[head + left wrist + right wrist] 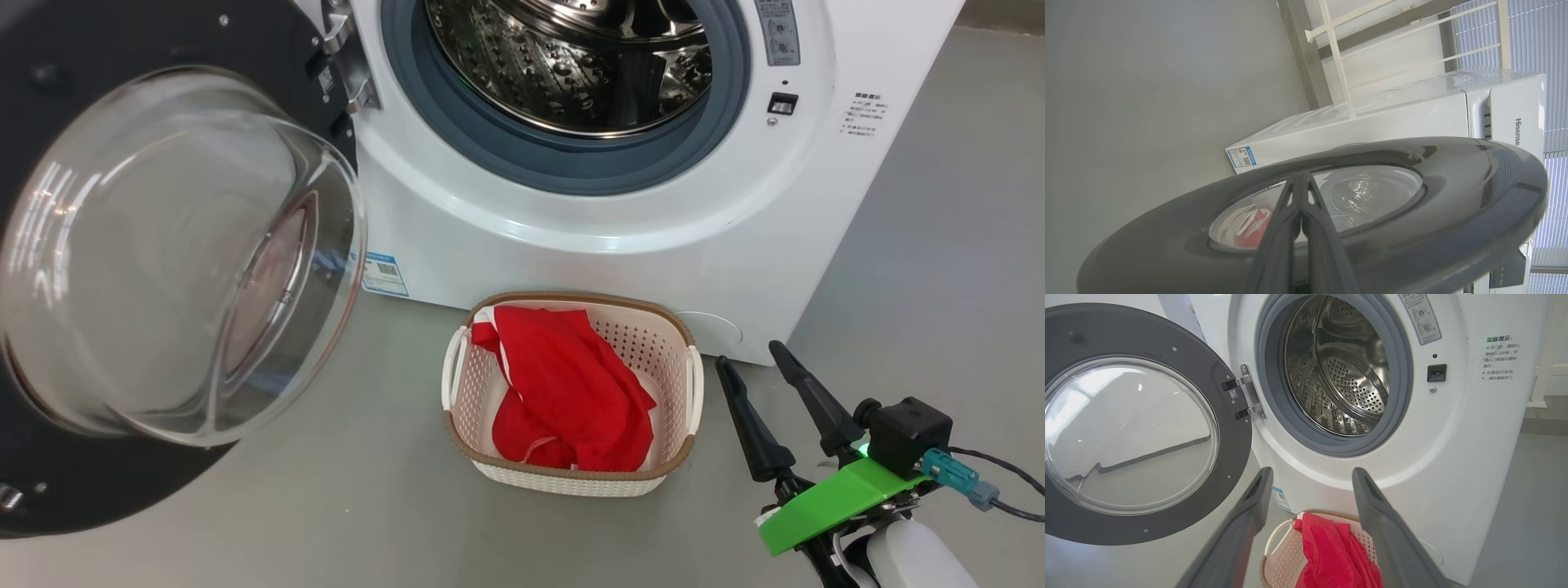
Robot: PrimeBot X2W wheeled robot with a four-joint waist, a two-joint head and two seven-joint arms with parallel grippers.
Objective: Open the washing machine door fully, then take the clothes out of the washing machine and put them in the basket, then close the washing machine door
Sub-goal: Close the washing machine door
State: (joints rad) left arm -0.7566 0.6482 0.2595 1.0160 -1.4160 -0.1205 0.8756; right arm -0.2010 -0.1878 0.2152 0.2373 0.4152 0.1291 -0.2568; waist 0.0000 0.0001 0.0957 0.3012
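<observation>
Door (180, 253): swung wide. Drum (571, 73): bare. Clothes (571, 384): 1 red heap in basket (571, 482), before machine (620, 245). Left gripper (1301, 177): clenched, empty, by door's outer face. Right gripper (749, 355): spread, empty. Risk: left gripper may skid off glossy rim (1412, 228), leaving door ajar.

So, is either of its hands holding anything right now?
Nothing is held. The right hand is open and empty; the left hand is shut on nothing, by the washing machine door.
</observation>
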